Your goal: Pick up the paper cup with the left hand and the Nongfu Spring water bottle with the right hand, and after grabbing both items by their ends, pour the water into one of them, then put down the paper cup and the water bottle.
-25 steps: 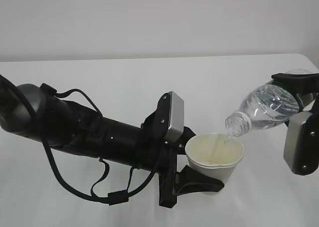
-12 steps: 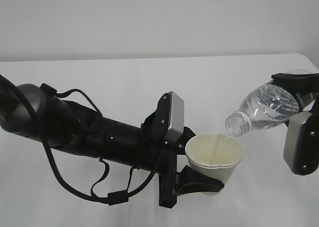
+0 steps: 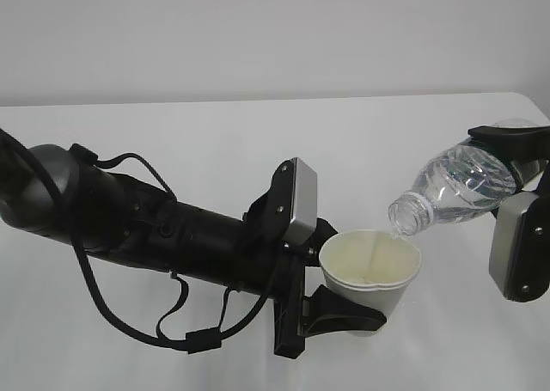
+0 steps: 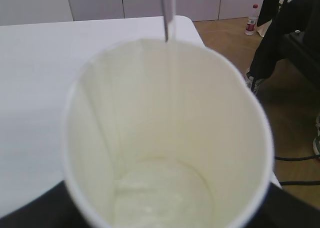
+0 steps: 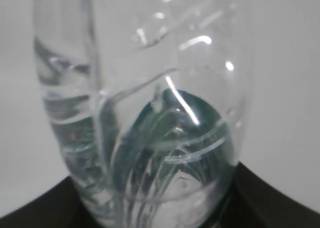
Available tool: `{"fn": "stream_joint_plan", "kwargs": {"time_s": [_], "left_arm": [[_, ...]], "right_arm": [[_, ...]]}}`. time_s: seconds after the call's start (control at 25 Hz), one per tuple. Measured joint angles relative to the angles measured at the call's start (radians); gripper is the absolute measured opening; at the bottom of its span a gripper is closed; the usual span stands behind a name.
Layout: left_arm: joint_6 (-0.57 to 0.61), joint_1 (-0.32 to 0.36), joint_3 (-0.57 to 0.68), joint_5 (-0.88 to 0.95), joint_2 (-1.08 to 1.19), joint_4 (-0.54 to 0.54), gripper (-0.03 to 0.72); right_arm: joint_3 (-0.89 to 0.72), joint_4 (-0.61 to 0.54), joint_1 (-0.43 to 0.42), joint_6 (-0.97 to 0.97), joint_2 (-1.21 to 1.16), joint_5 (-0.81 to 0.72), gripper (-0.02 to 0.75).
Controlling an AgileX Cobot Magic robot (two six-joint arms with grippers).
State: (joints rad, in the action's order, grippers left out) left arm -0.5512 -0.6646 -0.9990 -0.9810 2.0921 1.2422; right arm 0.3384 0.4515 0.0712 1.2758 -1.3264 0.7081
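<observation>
A white table (image 3: 215,142) takes up most of the exterior view, with a plain pale wall behind it at 12 o'clock. The biggest thing on show is the left hand (image 3: 339,309), a black arm draped in loose cables that is stretched in from 9 o'clock toward the middle, with a grey box (image 3: 301,200) seen near the wrist. Its black fingers (image 3: 344,315) are wrapped around the lower part of the paper cup (image 3: 371,275), so the cup is gripped and held upright, a bit right of centre and low in the frame (roughly 5 o'clock from the middle).

The right hand (image 3: 516,150) is seen at the 3 o'clock edge, partly cut off, with its own grey box (image 3: 518,247) hanging below. The Nongfu Spring water bottle (image 3: 455,185) is clamped by its base end and tipped over, neck pointed down toward 8 o'clock, with the open mouth held just above the cup's rim on its 2 o'clock side. In the right wrist view the bottle (image 5: 145,112) fills the frame and dark green is seen through the clear ribbed plastic.

A thin stream of the water (image 4: 169,17) is seen dropping into the cup (image 4: 165,138) in the left wrist view, and a shallow pool is collected at the bottom (not much yet). A small bottle with a red cap (image 4: 251,21) is spotted on the floor at 1 o'clock.
</observation>
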Motion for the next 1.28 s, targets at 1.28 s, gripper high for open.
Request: {"fn": "stream_joint_plan", "kwargs": {"time_s": [1.28], "left_arm": [[0.000, 0.000, 0.000, 0.000, 0.000, 0.000, 0.447]], "right_arm": [[0.000, 0.000, 0.000, 0.012, 0.000, 0.000, 0.421]]}}
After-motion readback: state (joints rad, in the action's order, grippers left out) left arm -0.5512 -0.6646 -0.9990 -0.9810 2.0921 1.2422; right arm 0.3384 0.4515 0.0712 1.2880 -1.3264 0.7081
